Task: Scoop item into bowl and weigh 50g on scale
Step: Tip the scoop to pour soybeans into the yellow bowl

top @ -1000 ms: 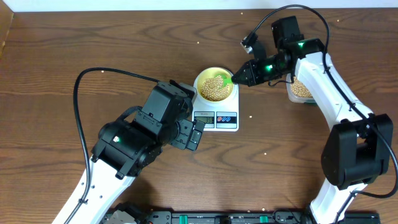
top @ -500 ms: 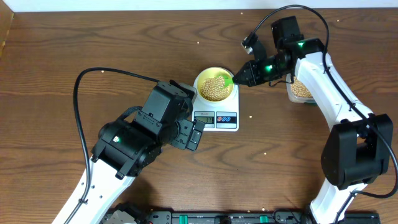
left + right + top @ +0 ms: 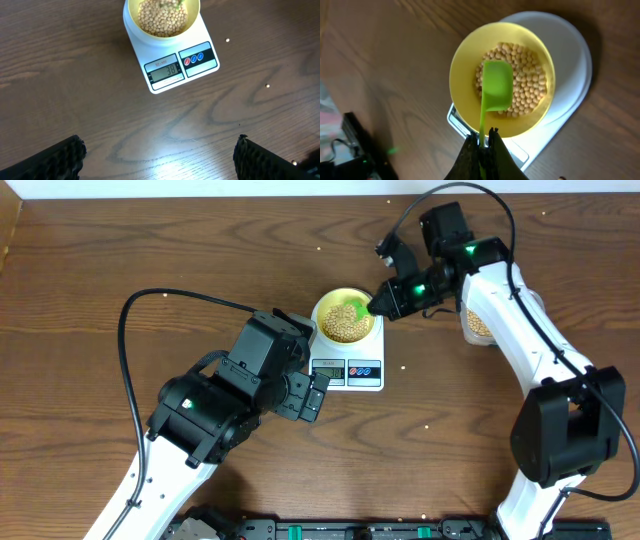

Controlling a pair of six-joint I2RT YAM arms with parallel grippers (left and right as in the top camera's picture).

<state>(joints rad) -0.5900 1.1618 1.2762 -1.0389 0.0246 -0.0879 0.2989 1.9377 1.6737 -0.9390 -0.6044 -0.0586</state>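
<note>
- We note the right jaws clamped on the green scoop handle, its cup over the beans in the bowl.
- Bowl sits on the scale, on the worktop.
- Left jaws gape wide, empty, near the scale.

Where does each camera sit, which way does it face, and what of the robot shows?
Overhead: above the table, facing down; left arm and right arm show.
Left wrist: on the left arm, facing down at the scale; the open left end effector frames the bottom.
Right wrist: above the bowl, facing down; the shut right end effector holds a green spoon.
Both wrist views share bowl, beans and scale.
</note>
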